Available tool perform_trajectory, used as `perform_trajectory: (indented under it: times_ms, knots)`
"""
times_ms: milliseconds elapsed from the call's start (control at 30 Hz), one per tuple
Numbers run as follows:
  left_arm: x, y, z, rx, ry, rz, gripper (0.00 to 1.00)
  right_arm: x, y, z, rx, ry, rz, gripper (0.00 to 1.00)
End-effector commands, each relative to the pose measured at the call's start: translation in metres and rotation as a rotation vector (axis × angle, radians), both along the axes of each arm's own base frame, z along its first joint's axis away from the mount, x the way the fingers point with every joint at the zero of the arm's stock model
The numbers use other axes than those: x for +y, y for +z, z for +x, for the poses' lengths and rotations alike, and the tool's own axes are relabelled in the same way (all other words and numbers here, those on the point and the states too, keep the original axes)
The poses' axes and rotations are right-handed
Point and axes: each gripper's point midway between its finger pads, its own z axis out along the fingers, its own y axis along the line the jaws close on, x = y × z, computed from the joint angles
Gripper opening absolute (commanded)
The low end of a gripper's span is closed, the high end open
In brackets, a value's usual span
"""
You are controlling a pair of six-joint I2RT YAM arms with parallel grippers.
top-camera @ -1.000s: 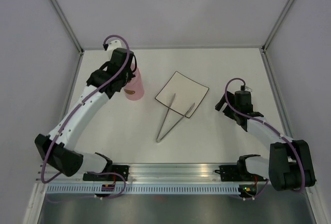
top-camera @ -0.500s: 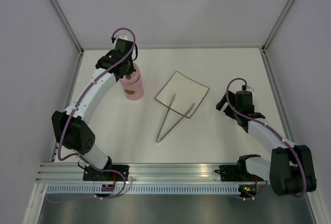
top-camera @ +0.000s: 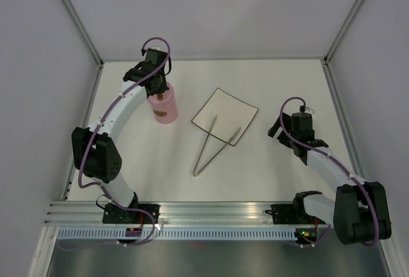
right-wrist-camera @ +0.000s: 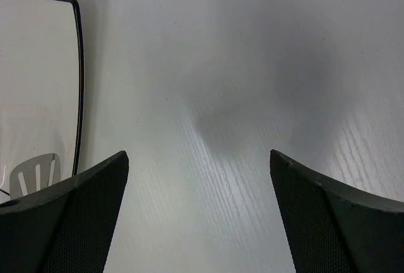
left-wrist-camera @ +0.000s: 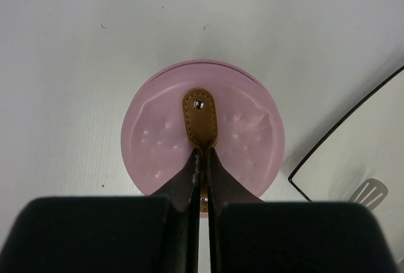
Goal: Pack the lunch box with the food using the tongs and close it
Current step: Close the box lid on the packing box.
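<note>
Table [top-camera: 281,85]: white, walled on three sides. Both arms are out over it, L arm curled to the far-left corner, R arm off to the right side.

Plate [top-camera: 227,105]: mid-table and bare. No food is seen on it or anywhere else on the table, so the food is prob. inside the box already; can't confirm w/ the lid on.

Lunch box [top-camera: 166,112]: upright, just left of the plate, not touching it.

Tongs [top-camera: 204,146]: lying loose, nobody holding them. The legs are apart in a narrow V w/ nothing between; both tips rest on the plate's near edge, the joined end on the table toward the bases.

Lid [left-wrist-camera: 158,140]: sits on top of the box, centred as far as the wrist view shows. Whether it's pushed fully home can't be told from above.

Left gripper [left-wrist-camera: 202,158]: directly over the box, fingers pinched together on the lid's brown handle [left-wrist-camera: 200,116], gripping its middle.

Right gripper [right-wrist-camera: 199,154]: fingers wide apart, nothing in them, over bare table right of the plate.

Step in hand, by the look of it: the last one, closing the box. The packing looks done.

Next move calls for: confirm the lid is seated (a light press down if not), then open the L fingers and lift straight up so the handle doesn't snag and tip the tall box.
</note>
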Motion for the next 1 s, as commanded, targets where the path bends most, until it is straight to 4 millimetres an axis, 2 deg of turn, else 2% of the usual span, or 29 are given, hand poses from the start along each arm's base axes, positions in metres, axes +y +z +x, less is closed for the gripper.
perform_trajectory:
  times_ms: [0,367,433,633,767,967]
  knots:
    - [0.0,0.001,0.019,-0.034,-0.024,0.015,0.02,-0.002,0.005,0.002,-0.021,-0.003,-0.013,0.98]
    - [-0.001,-0.026,0.022,0.056,-0.081,0.009,0.02,-0.001,0.0,0.0,-0.011,-0.005,-0.011,0.98]
    - [0.0,-0.024,0.021,0.068,-0.087,0.018,0.02,-0.001,0.0,0.0,-0.009,-0.003,-0.011,0.98]
    - [0.004,0.006,0.016,0.026,-0.125,0.044,0.02,0.0,0.0,0.005,-0.009,-0.005,-0.007,0.98]
    - [-0.003,0.028,0.014,0.004,-0.165,0.018,0.02,0.001,0.0,0.008,-0.002,-0.005,-0.001,0.98]
    - [-0.005,0.051,0.011,-0.04,-0.182,0.0,0.02,0.002,0.004,0.009,-0.01,-0.006,0.003,0.98]
